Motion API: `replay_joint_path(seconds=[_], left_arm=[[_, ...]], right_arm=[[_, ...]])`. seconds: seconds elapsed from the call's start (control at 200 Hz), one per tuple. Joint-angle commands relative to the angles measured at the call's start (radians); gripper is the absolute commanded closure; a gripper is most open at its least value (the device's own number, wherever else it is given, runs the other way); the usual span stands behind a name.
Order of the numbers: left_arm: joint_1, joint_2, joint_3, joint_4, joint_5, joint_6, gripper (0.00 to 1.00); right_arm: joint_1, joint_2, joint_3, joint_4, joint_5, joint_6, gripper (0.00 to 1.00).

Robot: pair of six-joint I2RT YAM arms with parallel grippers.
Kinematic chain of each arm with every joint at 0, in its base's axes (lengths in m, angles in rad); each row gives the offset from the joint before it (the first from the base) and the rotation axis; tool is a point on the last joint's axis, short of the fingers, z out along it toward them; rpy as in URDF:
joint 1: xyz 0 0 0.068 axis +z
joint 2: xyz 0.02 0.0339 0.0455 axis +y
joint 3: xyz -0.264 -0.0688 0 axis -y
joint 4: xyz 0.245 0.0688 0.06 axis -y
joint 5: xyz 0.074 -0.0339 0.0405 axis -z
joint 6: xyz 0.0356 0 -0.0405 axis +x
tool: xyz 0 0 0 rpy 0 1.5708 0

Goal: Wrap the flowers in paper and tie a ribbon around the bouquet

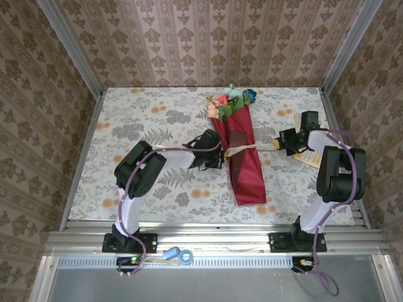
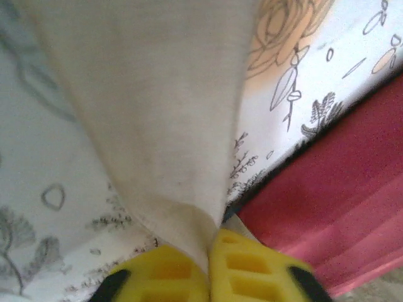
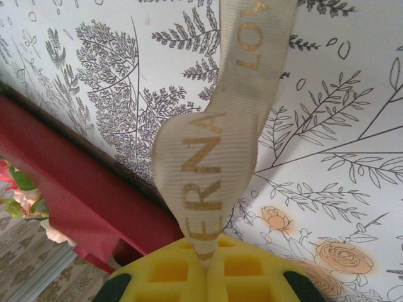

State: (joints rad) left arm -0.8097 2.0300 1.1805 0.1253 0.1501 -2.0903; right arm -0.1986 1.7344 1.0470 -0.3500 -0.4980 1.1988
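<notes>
**A:** Where is the bouquet [image 1: 242, 165] at this moment?

**B:** It lies flat on the desk [image 1: 119, 119], a little right of the middle. The flowers [image 1: 230, 104], pink, coral, blue and pale teal, point to the far edge. The other end of the crimson paper [image 1: 247, 185] points to the near edge.

**A:** And the ribbon [image 1: 247, 148]?

**B:** The cream ribbon crosses the paper about half way along it, from one side to the other. One end goes out to the left and the other end goes out to the right.

**A:** What does the left claw [image 2: 211, 251] do?

**B:** Its yellow fingers are pressed together on the left end of the ribbon. In the left wrist view the ribbon rises wide and blurred from the fingertips. The edge of the red paper is just beside them, on the right of that view.

**A:** And the right claw [image 3: 211, 264]?

**B:** It is also closed, and it grips the right end of the ribbon. There the ribbon bends in a curve above the fingertips and carries gold letters. This claw is more apart from the paper than the left one.

**A:** What is under all this?

**B:** A tablecloth [image 3: 327, 126] printed with ferns and orange blossoms covers the desk.
</notes>
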Motion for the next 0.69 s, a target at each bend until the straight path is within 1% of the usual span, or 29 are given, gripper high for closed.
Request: replay_joint_path(seconds=[0.0,0.16,0.225,0.325,0.37,0.39,0.46,0.55,0.655,0.69], left_arm=[[0.014,-0.003,0.0,0.008,-0.044,-0.254,1.0],[0.023,-0.005,-0.02,0.037,-0.041,-0.228,1.0],[0.023,-0.004,-0.028,0.052,-0.037,-0.228,1.0],[0.024,0.002,-0.031,0.072,-0.034,-0.223,1.0],[0.023,0.005,-0.03,0.078,-0.033,-0.221,1.0],[0.023,0.006,-0.03,0.079,-0.032,-0.221,1.0],[0.023,0.006,-0.03,0.082,-0.032,-0.219,1.0],[0.025,0.002,-0.03,0.082,-0.028,-0.214,1.0],[0.026,0.004,-0.03,0.083,-0.026,-0.211,1.0],[0.027,0.004,-0.03,0.083,-0.025,-0.21,1.0]], right_arm=[[0.002,-0.017,-0.013,-0.025,0.003,-0.02,1.0],[0.01,0.014,0.007,-0.047,-0.008,-0.031,1.0],[0.021,0.014,0.013,-0.053,-0.002,-0.034,0.86],[0.055,0.001,0.005,-0.055,0.017,-0.003,0.62],[0.074,-0.005,-0.005,-0.043,0.024,0.015,0.54],[0.083,-0.006,-0.008,-0.036,0.027,0.024,0.52],[0.11,-0.004,-0.017,-0.015,0.039,0.055,0.49],[0.144,0.012,-0.015,0.019,0.041,0.094,0.47],[0.185,0.033,0.016,0.022,0.057,0.113,0.47],[0.197,0.037,0.024,0.026,0.062,0.119,0.49]])
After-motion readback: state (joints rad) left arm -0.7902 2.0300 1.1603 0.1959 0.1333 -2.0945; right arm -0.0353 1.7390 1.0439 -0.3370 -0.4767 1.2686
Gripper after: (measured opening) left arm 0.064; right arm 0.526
